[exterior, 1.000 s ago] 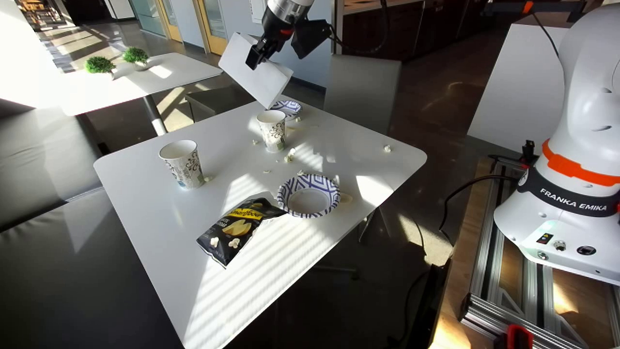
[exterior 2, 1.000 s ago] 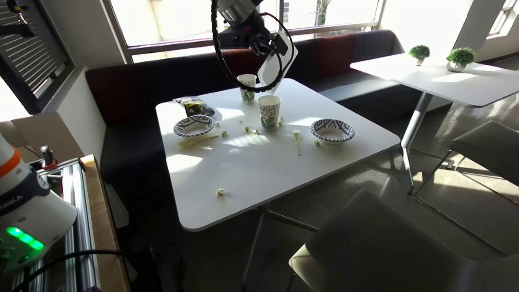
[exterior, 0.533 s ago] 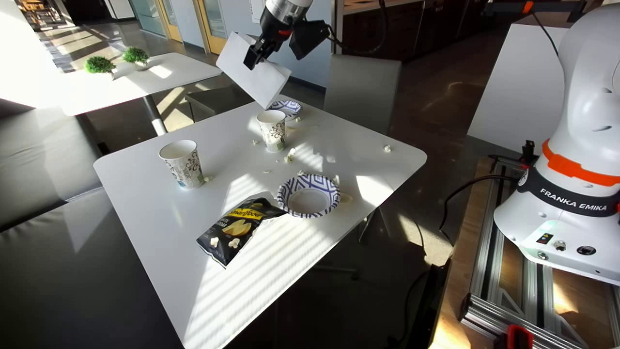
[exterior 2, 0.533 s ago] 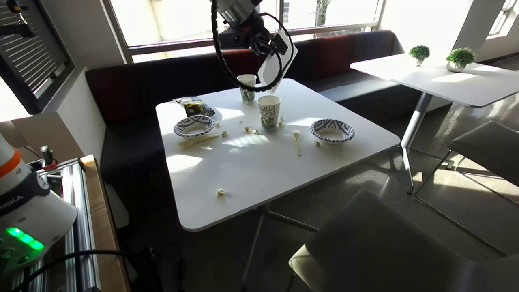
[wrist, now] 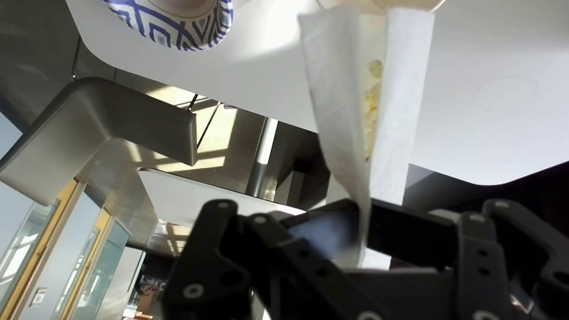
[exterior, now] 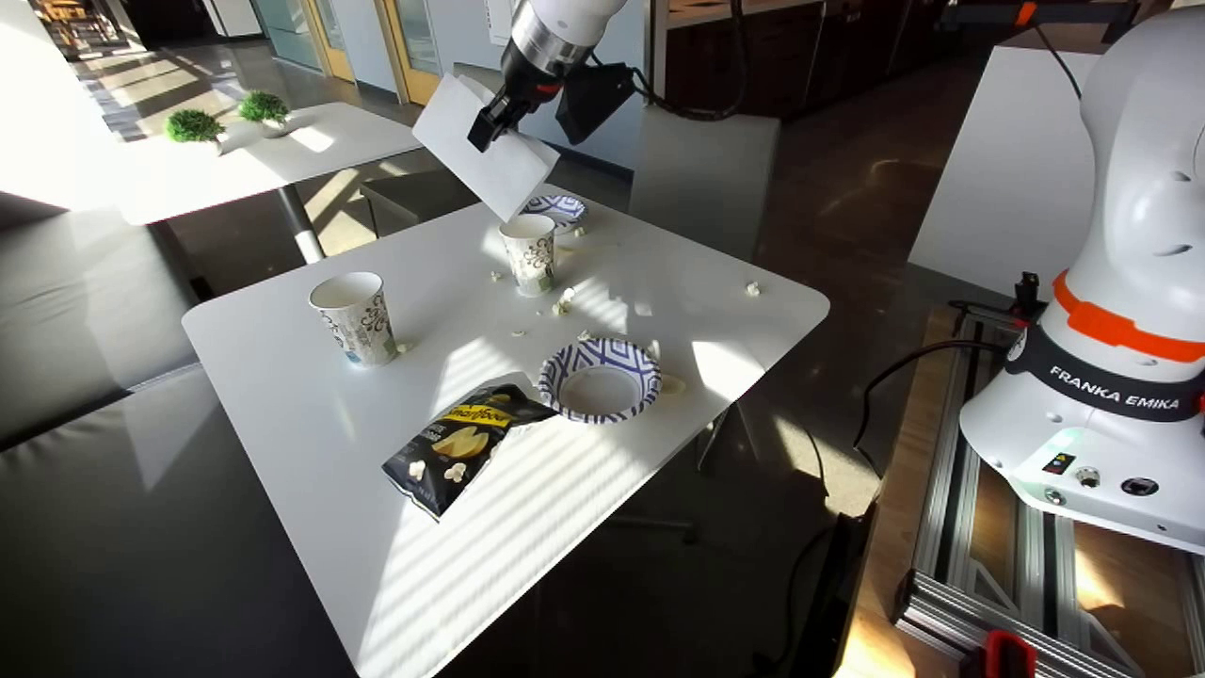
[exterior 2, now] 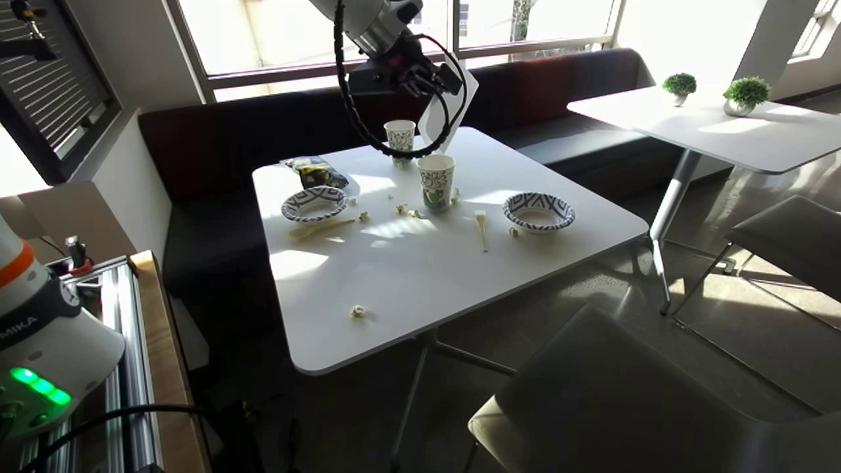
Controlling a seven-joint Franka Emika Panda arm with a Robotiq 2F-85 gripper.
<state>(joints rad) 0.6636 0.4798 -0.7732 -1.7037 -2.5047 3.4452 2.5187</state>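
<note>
Both exterior views share the surface (exterior 2: pixel 420 276), looking down from well back, toward windows (exterior 2: pixel 295 33) in an exterior view, far-left doors (exterior: pixel 419 47) in an exterior view. The wrist view (close) looks past the pincer (wrist: pixel 363 229).

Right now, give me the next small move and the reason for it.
Probably tip the folded white paper pouch a little steeper over the nearest white, swirl-patterned paper cup. The jaws are shut on the pouch, yellow bits show between its layers, and its lower end hangs close to that cup in both exterior views.
</note>
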